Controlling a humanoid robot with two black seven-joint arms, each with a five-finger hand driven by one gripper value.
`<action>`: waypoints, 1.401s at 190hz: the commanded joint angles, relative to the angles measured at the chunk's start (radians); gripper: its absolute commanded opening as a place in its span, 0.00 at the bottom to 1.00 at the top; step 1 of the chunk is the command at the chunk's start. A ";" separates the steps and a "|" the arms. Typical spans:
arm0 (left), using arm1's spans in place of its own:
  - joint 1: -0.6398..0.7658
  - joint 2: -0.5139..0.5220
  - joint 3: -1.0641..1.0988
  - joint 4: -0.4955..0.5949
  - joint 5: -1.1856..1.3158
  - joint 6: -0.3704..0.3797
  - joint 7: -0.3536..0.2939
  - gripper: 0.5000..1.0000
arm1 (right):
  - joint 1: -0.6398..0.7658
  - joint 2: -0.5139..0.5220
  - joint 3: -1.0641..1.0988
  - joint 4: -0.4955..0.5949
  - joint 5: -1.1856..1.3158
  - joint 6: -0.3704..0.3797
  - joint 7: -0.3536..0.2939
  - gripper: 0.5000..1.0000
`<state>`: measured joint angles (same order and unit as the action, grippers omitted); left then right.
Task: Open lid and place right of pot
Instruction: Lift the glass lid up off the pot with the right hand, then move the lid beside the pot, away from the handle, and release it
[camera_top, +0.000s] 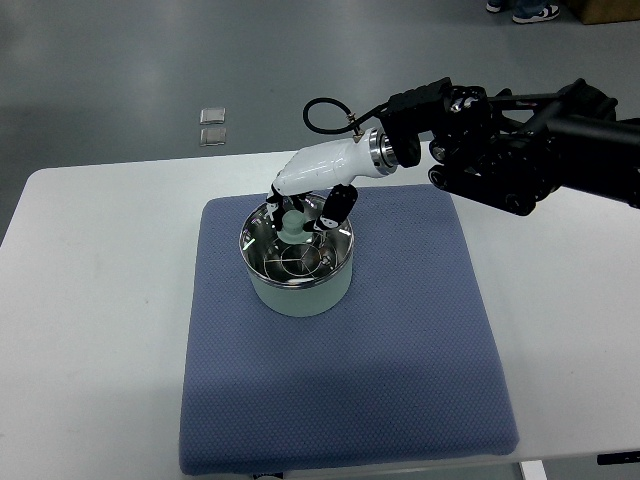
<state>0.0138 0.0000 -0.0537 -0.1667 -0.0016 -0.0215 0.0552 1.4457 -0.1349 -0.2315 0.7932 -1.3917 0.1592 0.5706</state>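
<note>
Single top view, looking steeply down across the white rectangular table (90, 300). Set at middling height: whole blue padded cloth mat (345, 370) in frame, grey floor (150, 70) beyond the far edge (near table edge cropped). No second view, hence nothing shared.

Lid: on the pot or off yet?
On. The lid sits level within the pot rim, right hand closed around its knob.
</note>
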 joint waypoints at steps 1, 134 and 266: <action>0.000 0.000 0.000 0.001 0.000 0.000 0.000 1.00 | -0.008 0.000 0.000 0.001 0.002 0.000 0.000 0.06; 0.000 0.000 -0.002 0.000 0.000 -0.002 0.000 1.00 | 0.001 -0.020 0.018 0.011 0.046 0.022 0.006 0.02; 0.000 0.000 -0.002 -0.002 0.000 -0.002 0.000 1.00 | 0.088 -0.181 0.037 0.060 0.091 0.126 0.017 0.03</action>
<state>0.0139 0.0000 -0.0553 -0.1690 -0.0016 -0.0231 0.0553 1.5315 -0.2577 -0.1932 0.8439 -1.2999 0.2648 0.5876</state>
